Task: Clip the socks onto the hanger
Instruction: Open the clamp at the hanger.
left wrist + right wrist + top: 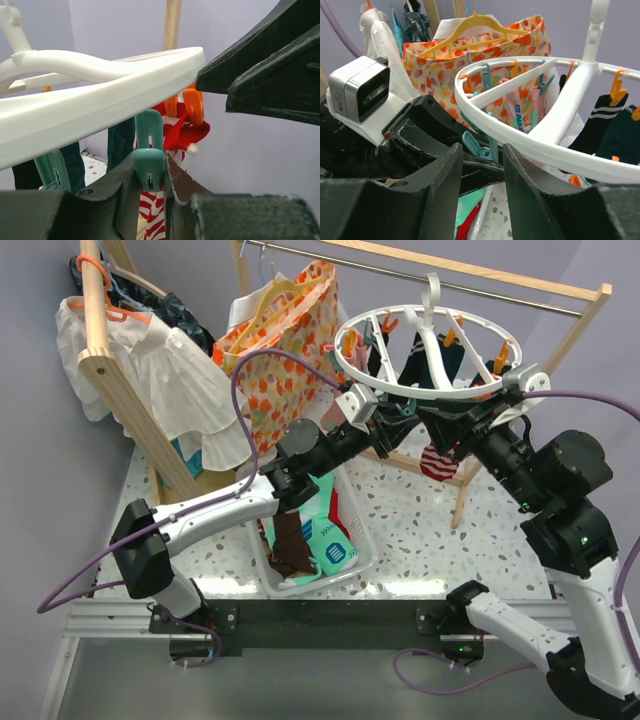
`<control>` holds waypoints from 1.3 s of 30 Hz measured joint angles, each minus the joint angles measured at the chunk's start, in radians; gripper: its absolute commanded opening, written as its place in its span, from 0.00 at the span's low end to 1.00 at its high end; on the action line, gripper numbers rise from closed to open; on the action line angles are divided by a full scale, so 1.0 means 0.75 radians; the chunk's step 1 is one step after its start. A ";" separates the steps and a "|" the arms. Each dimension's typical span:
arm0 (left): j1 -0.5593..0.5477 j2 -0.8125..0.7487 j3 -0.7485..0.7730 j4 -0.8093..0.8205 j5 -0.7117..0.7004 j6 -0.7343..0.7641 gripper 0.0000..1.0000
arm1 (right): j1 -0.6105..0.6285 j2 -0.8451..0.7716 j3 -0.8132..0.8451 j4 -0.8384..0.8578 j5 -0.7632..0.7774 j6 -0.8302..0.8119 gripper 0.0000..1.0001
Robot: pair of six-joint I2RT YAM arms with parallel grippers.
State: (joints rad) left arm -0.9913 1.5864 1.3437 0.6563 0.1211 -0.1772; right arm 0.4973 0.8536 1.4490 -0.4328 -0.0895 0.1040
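The white round hanger (pixel 432 390) hangs from the wooden rail, with dark socks (pixel 440 362) clipped on it. My left gripper (pixel 385 418) reaches up under its near rim. In the left wrist view it (pixel 149 172) is shut on a teal clip (pixel 148 165) under the ring (pixel 100 95). A red-and-white striped sock (pixel 154 215) hangs just below that clip and also shows from above (pixel 437 462). My right gripper (pixel 455 435) is close on the right, open (pixel 480 165) and empty, facing the teal clip (pixel 479 145) and the ring (pixel 530 145). Brown (pixel 288 542) and teal socks (pixel 332 545) lie in the basket.
A clear plastic basket (pixel 362 540) stands on the speckled table under my left arm. A floral garment on a yellow hanger (pixel 285 350) and a white shirt (pixel 150 370) hang at the back left. The wooden rail frame (pixel 470 275) has a leg at the right (pixel 465 490).
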 measured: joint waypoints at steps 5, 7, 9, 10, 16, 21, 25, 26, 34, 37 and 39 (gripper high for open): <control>-0.015 -0.008 0.001 -0.062 -0.032 0.027 0.21 | 0.000 0.037 0.001 -0.004 -0.036 0.033 0.39; -0.018 -0.008 0.001 -0.087 -0.039 0.040 0.21 | 0.000 0.050 0.001 -0.008 -0.046 0.046 0.39; -0.020 -0.008 0.006 -0.115 -0.048 0.052 0.21 | 0.000 0.059 0.000 -0.012 -0.048 0.055 0.39; -0.021 -0.008 0.010 -0.133 -0.053 0.056 0.21 | 0.000 0.065 0.000 -0.013 -0.048 0.062 0.39; -0.024 -0.008 0.026 -0.191 -0.076 0.080 0.20 | 0.000 0.064 -0.023 -0.023 -0.042 0.096 0.43; -0.027 -0.008 0.040 -0.220 -0.080 0.090 0.20 | 0.000 0.046 -0.084 -0.047 -0.008 0.121 0.47; -0.027 -0.008 0.041 -0.242 -0.085 0.093 0.20 | -0.001 0.046 -0.104 -0.046 0.012 0.142 0.51; -0.028 -0.008 0.041 -0.248 -0.087 0.093 0.20 | -0.001 0.046 -0.109 -0.042 0.019 0.150 0.52; -0.031 -0.008 0.048 -0.267 -0.098 0.112 0.21 | -0.001 0.069 -0.120 0.000 0.023 0.212 0.57; -0.035 -0.008 0.058 -0.278 -0.103 0.124 0.21 | -0.001 0.084 -0.120 0.024 0.021 0.245 0.58; -0.036 -0.008 0.064 -0.281 -0.109 0.128 0.21 | -0.001 0.095 -0.120 0.040 0.022 0.258 0.58</control>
State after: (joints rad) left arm -1.0183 1.5806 1.3918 0.4454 0.0395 -0.0811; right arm 0.4965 0.9249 1.3590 -0.4030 -0.0731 0.2977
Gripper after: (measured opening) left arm 0.252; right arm 0.572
